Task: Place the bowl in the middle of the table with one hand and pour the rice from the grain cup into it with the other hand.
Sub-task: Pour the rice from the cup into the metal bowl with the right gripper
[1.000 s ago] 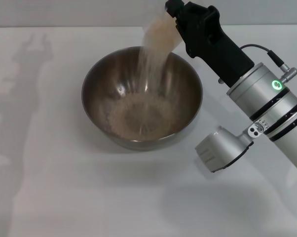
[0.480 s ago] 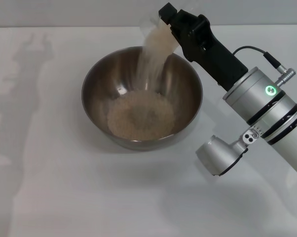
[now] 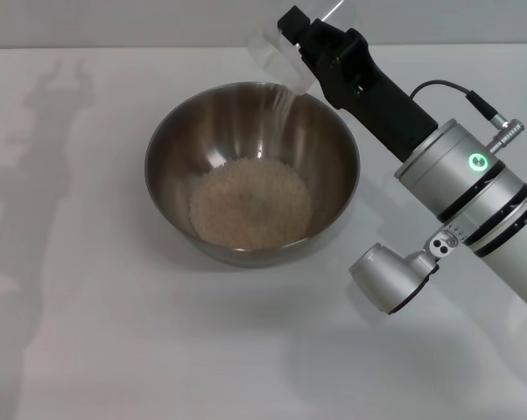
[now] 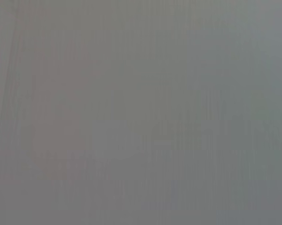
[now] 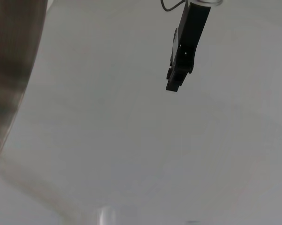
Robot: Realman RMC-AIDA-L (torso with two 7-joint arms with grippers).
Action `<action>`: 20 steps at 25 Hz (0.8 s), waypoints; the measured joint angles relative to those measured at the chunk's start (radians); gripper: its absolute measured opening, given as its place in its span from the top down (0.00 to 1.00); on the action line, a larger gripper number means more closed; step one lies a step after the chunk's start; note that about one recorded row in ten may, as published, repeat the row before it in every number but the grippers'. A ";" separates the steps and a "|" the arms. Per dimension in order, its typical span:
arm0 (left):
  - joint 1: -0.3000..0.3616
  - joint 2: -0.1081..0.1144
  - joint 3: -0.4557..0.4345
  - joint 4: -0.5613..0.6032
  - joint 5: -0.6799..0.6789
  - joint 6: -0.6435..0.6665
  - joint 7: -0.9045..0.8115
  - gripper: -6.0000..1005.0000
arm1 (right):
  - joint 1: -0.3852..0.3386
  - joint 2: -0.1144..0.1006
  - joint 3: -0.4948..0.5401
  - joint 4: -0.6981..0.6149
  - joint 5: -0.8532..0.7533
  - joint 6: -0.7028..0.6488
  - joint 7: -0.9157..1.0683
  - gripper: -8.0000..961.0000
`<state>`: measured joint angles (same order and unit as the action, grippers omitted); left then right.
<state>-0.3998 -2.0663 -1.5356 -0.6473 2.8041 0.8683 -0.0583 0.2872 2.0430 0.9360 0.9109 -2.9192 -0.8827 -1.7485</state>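
The steel bowl (image 3: 172, 122) stands in the middle of the white table (image 3: 115, 341) with a heap of rice (image 3: 250, 203) on its bottom. My right gripper (image 3: 300, 37) is shut on the clear grain cup (image 3: 277, 57), holding it tipped over the bowl's far right rim. The cup looks nearly empty, and only a thin trickle of grains falls from it. In the right wrist view the bowl's wall (image 5: 10, 70) fills one side, and my left gripper (image 5: 178, 70) hangs farther off above the table. The left wrist view is plain grey.
My right arm (image 3: 465, 192) reaches across the table's right side, just right of the bowl. The left arm's shadow (image 3: 36, 175) lies on the table's left part. Nothing else stands on the table.
The thick stream of rice from the cup has thinned to a trickle. The cup has gone from full of grains to almost clear, and the heap in the bowl has grown and settled.
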 joint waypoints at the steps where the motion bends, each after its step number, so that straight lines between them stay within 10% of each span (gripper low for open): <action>1: 0.000 0.000 0.000 0.000 0.000 0.000 0.000 0.71 | 0.000 0.000 0.000 0.000 0.000 0.000 0.000 0.99; 20: 0.002 -0.002 0.000 -0.007 0.000 0.001 0.000 0.71 | -0.022 0.031 -0.024 -0.027 0.151 -0.053 0.132 0.99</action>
<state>-0.3978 -2.0679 -1.5355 -0.6545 2.8041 0.8696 -0.0583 0.2648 2.0739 0.9120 0.8839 -2.7680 -0.9358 -1.6167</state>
